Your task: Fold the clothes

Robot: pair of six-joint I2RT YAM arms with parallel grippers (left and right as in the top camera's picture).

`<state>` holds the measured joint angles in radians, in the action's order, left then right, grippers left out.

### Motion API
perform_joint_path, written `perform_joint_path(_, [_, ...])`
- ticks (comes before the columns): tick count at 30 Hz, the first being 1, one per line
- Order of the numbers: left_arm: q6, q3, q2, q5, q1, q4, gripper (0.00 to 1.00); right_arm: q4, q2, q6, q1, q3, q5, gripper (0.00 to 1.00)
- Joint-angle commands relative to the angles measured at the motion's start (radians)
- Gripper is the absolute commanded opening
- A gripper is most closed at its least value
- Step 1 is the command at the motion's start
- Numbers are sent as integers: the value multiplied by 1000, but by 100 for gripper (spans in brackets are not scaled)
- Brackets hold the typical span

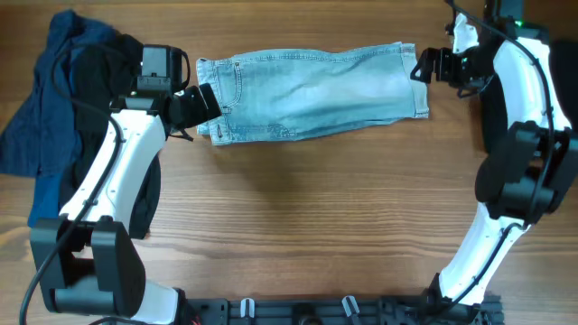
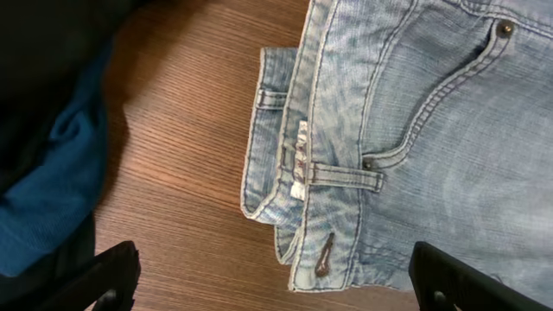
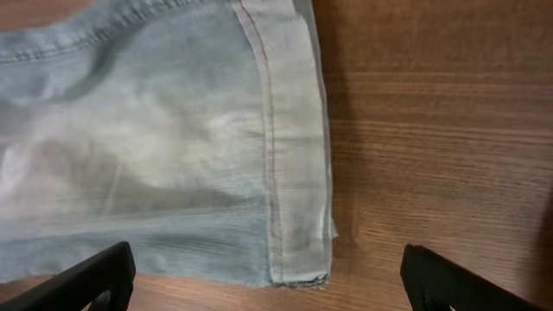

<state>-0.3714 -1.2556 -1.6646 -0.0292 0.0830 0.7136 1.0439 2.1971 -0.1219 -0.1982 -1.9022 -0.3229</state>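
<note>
Pale-blue denim shorts (image 1: 316, 90) lie folded lengthwise across the back of the table, waistband to the left and cuffed hems to the right. My left gripper (image 1: 200, 104) hovers open at the waistband end. In the left wrist view its fingertips (image 2: 108, 276) straddle the waistband corner with the buttonhole (image 2: 324, 255), touching nothing. My right gripper (image 1: 424, 68) stands open at the hem end. In the right wrist view the cuffed hem corner (image 3: 294, 173) lies between its spread fingertips (image 3: 458, 281), ungripped.
A heap of other clothes, a royal-blue one (image 1: 54, 54) and a black one (image 1: 90, 77), lies at the back left beside the left arm; they show again as blue cloth (image 2: 52, 190) under black cloth (image 2: 43, 52). Bare wooden tabletop (image 1: 316, 217) spreads in front.
</note>
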Motion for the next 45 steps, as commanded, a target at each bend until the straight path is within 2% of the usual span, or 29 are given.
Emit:
perform_joint_path(1, [5, -11, -6, 18, -2, -3, 100, -1, 60, -35, -17, 6, -56, 98])
perform_joint_path(20, [5, -11, -6, 22, 0, 1, 98, -94, 205, -34, -6, 13, -241, 87])
perform_joint_path(24, [5, -7, -9, 21, 0, 0, 97, -140, 237, 20, -2, 13, -240, 80])
perform_joint_path(28, [-3, -7, -27, 22, 6, 0, 97, -180, 267, 27, -2, 14, -282, 62])
perform_joint_path(30, [-3, -7, -34, 22, 12, 0, 97, -180, 268, 28, -1, 14, -285, 43])
perform_joint_path(31, [-3, -7, -34, 22, 15, 0, 97, -180, 268, 27, -2, 14, -285, 28])
perform_joint_path(33, [-3, -7, -35, 21, 18, -5, 96, -177, 266, 28, -2, 12, -285, 7])
perform_joint_path(34, [-3, -7, -35, 21, 18, -8, 96, -175, 266, 28, -2, 12, -285, 4])
perform_joint_path(42, [-3, -8, -35, 24, 18, -24, 96, -145, 165, 21, -43, 10, -343, 4])
perform_joint_path(45, [-2, -8, -35, 91, 18, -35, 98, -132, 87, 24, -76, 9, -340, 5])
